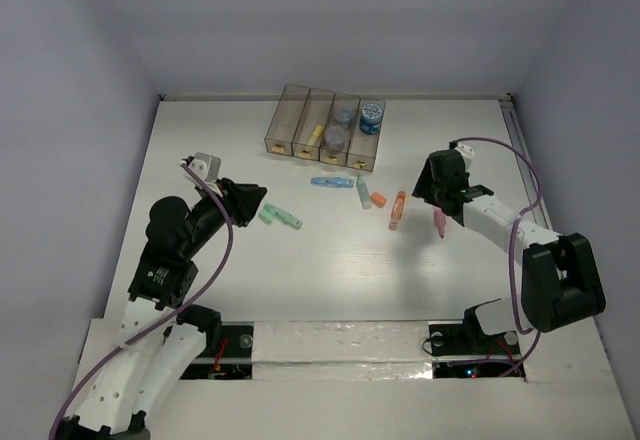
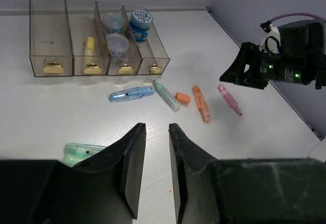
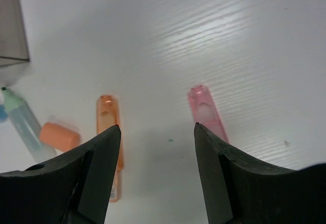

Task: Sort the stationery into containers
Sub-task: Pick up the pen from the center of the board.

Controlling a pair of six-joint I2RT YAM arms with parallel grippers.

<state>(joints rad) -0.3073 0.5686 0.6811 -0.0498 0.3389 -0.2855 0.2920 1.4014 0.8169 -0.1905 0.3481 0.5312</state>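
Pink marker (image 3: 206, 112), lain on the worktop (image 1: 330, 280) in front and right of the row of bins (image 1: 281, 125), is hovered over by the released, empty right gripper (image 3: 158, 130); centring, lowering and closing are judged to be called for next; left gripper (image 2: 157, 127) likewise released.

The top camera looks down from behind on the white table (image 1: 330, 260); the left wrist camera looks low across it. The right's, close overhead, shares the pink plastic marker stick (image 3: 209, 114) with both.
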